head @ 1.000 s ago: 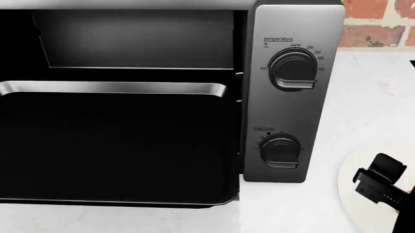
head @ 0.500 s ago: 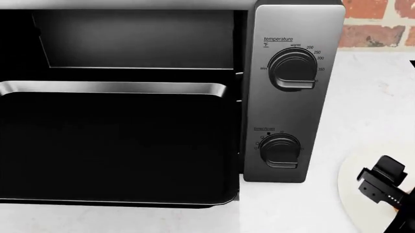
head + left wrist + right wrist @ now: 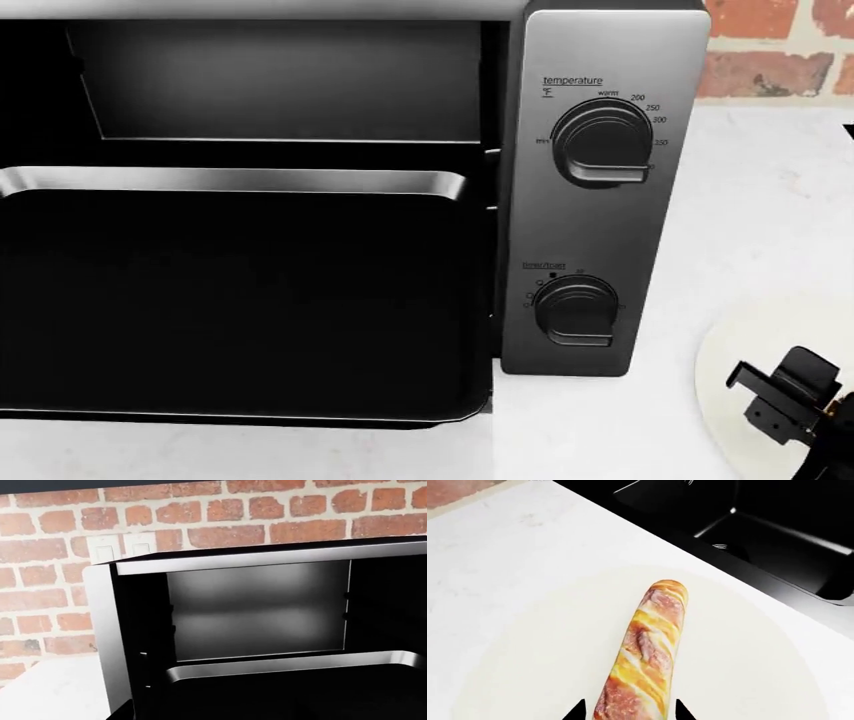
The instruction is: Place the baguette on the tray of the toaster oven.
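The baguette (image 3: 644,655) lies on a round white plate (image 3: 527,655) in the right wrist view. My right gripper (image 3: 629,712) is open, with one dark fingertip on each side of the loaf's near end and a small gap at each. In the head view the right gripper (image 3: 787,395) hangs over the plate (image 3: 727,350) at the lower right, and the baguette is hidden there. The toaster oven (image 3: 607,230) stands open, and its black tray (image 3: 240,181) with a silver rim is pulled forward. The left wrist view shows the oven (image 3: 100,630) and the tray rim (image 3: 287,662). My left gripper does not show.
The white counter (image 3: 761,200) runs to the right of the oven, with a brick wall (image 3: 774,50) behind it. The dark oven (image 3: 774,530) lies just past the plate in the right wrist view. Two wall switches (image 3: 120,547) sit on the bricks left of the oven.
My right gripper has sunk lower over the plate in the head view. The oven and tray have not moved.
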You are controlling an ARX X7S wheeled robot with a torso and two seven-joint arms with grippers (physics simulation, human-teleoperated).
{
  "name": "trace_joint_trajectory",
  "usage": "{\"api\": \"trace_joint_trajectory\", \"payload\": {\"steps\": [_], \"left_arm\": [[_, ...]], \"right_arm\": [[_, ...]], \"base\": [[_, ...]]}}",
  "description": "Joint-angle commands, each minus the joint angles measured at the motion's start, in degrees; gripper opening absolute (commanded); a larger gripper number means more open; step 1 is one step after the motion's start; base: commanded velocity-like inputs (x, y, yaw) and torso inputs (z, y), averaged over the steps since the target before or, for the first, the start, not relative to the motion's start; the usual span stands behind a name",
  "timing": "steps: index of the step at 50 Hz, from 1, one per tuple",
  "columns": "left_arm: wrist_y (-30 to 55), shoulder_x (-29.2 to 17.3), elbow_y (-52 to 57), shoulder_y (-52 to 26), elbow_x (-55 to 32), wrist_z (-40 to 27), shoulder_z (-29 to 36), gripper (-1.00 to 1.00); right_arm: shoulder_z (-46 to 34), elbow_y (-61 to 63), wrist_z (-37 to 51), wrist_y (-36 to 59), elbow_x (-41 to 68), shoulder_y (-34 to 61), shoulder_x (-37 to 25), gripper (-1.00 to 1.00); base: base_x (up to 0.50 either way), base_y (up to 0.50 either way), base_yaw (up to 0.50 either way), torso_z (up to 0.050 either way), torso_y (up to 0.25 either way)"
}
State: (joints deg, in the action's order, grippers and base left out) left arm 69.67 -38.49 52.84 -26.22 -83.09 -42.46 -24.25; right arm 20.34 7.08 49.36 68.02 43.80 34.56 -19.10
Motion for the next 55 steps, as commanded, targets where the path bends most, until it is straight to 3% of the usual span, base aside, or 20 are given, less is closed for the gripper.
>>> {"api": "trace_joint_trajectory", "payload": {"steps": [1,18,29,33,37,39,40,43,55], "left_arm": [[-0.40,-0.06,0.13,0.36,1.04,0.42,0.57,1.00],[-1.37,-0.39,-0.18,0.89,1.26,0.82,0.55,1.00],[-2.31,-0.54,-0.01,2.15,1.72,1.65,-0.35,1.00],[-2.61,-0.17,-0.19,2.25,3.16,2.25,0.05,1.00],[-3.03,0.06,0.00,3.37,4.27,3.35,-0.09,1.00],[-3.18,-0.11,-0.05,3.60,4.10,3.42,-0.39,1.00],[-3.31,-0.20,-0.17,3.73,4.15,3.51,-0.63,1.00],[-3.43,0.06,-0.09,3.86,4.76,3.71,-0.16,1.00],[-3.77,0.52,-0.27,3.39,5.60,3.37,1.30,1.00]], "right_arm": [[0.56,1.42,1.24,1.05,0.08,0.28,-0.11,-1.00],[0.08,8.38,4.84,4.72,1.08,1.26,-1.60,-1.00],[4.22,15.70,7.89,16.16,9.05,4.62,-2.40,-1.00],[11.25,16.11,8.46,20.29,16.59,7.02,-0.01,-1.00],[10.60,12.24,21.63,21.68,37.67,9.20,-4.01,-1.00],[11.27,9.36,33.37,19.94,52.96,10.08,-4.71,-1.00],[5.92,10.58,34.30,21.55,56.10,10.68,-8.50,-1.00],[3.74,10.84,39.74,16.88,64.29,9.68,-9.96,-1.00],[-17.33,18.03,39.96,6.80,82.27,16.24,-29.97,-1.00]], "base": [[0.00,0.00,0.00,0.000,0.000],[0.00,0.00,0.00,0.000,0.001],[0.00,0.00,0.00,0.000,0.000],[0.00,0.00,0.00,0.000,0.000],[0.00,0.00,0.00,0.000,0.003],[0.00,0.00,0.00,0.000,0.000],[0.00,0.00,0.00,0.000,0.000],[0.00,0.00,0.00,0.000,0.000],[0.00,0.00,0.00,0.000,0.000]]}}
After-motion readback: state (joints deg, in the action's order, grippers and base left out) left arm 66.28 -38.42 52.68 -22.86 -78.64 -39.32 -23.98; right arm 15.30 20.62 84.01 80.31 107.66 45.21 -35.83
